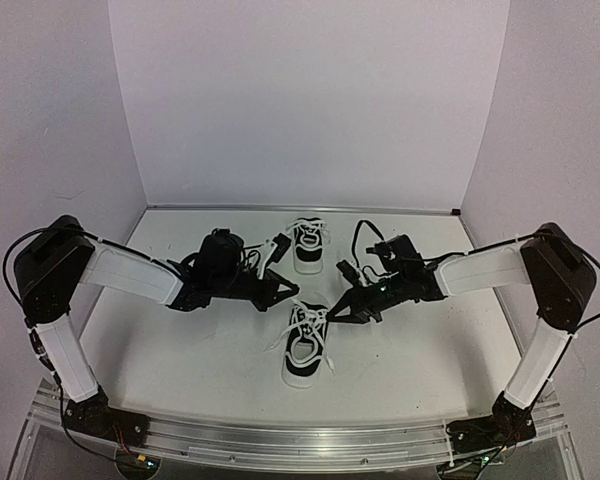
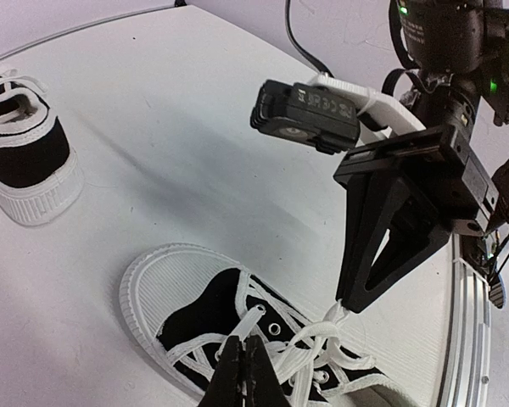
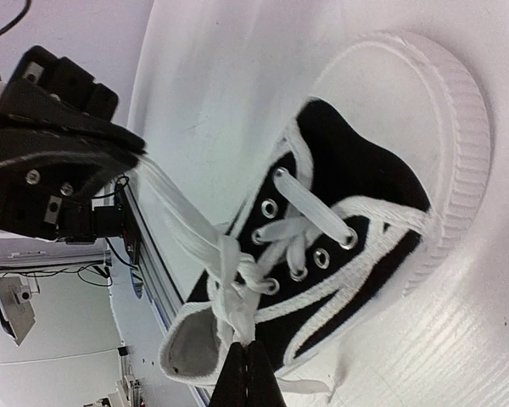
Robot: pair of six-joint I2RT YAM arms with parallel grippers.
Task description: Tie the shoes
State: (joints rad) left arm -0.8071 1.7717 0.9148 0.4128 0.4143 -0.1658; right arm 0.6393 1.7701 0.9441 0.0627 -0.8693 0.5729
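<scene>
My white table (image 1: 180, 370) holds both shoes. Left claw (image 1: 292, 291) and right claw (image 1: 332, 312), either side of the near shoe (image 1: 305, 352), are each pinched closed on its laces (image 3: 187, 222) (second shoe (image 1: 308, 246) sits behind it).

**Lighting and image quality.** Even, diffuse overhead light; the white table (image 1: 180, 340) and walls (image 1: 310, 100) read bright, with no hard glare. Soft-edged shadows lie beneath both arms and beside the shoe (image 1: 305, 352) at the tips of the left gripper (image 1: 289, 290) and right gripper (image 1: 333, 314). The top view bows at its edges. In each wrist view the gripper's own tips are blurred. The lace (image 3: 182, 225) ahead of the right gripper is nearly washed out, and the room beyond it is soft.
</scene>
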